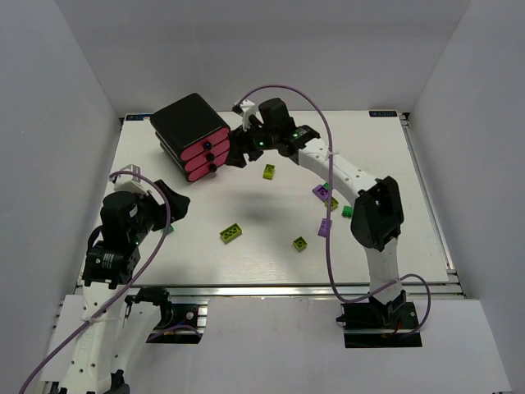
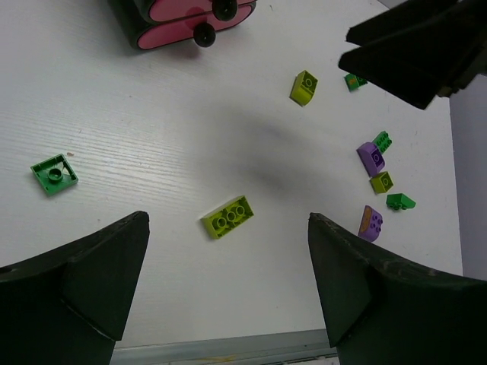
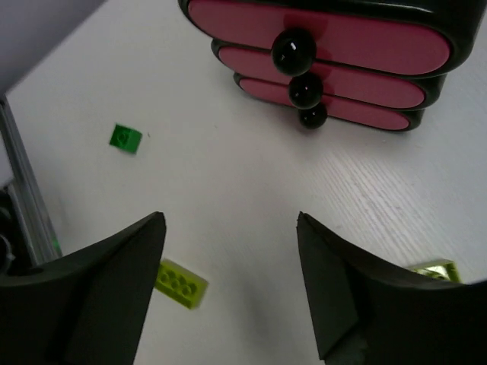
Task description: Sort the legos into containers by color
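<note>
Three glossy pink drawers (image 3: pixel 319 34) with round black knobs (image 3: pixel 294 50) are seen shut in a rounded black cabinet (image 1: pixel 190 123), so their contents are hidden. Studded plastic legos (image 2: pixel 228 217), lime, green and purple, are scattered over the white grained table (image 1: pixel 262 264). The left pincer (image 2: pixel 228 232) and the right pincer (image 3: pixel 230 228) are held spread, gripping nothing.

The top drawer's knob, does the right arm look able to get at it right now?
Probably yes. The right gripper is open and faces the top knob, with only bare table between them.
</note>
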`<state>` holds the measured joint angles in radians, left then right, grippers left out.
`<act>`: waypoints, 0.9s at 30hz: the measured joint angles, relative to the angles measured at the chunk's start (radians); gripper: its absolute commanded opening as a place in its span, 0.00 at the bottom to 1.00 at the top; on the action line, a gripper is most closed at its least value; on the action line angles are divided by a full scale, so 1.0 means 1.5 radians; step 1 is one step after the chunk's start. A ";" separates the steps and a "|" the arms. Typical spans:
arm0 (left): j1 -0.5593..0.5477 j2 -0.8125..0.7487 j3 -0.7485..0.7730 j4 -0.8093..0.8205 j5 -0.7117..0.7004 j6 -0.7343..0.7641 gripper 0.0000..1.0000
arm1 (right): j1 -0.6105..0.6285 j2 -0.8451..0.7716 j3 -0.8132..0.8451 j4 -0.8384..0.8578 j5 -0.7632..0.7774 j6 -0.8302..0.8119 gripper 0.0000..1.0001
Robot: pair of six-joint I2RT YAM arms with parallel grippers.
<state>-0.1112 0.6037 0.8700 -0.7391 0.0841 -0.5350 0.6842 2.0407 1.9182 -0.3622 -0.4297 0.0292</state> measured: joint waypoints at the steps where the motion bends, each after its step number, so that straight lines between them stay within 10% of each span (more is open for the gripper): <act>1: 0.000 -0.002 0.003 -0.004 -0.001 -0.002 0.95 | 0.004 0.011 0.008 0.011 0.009 0.027 0.80; 27: 0.000 -0.019 0.011 -0.027 -0.017 -0.036 0.95 | 0.050 0.235 0.168 0.189 0.138 0.247 0.73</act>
<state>-0.1112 0.5747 0.8864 -0.7795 0.0593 -0.5884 0.7589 2.3928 2.1708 -0.0792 -0.2226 0.4004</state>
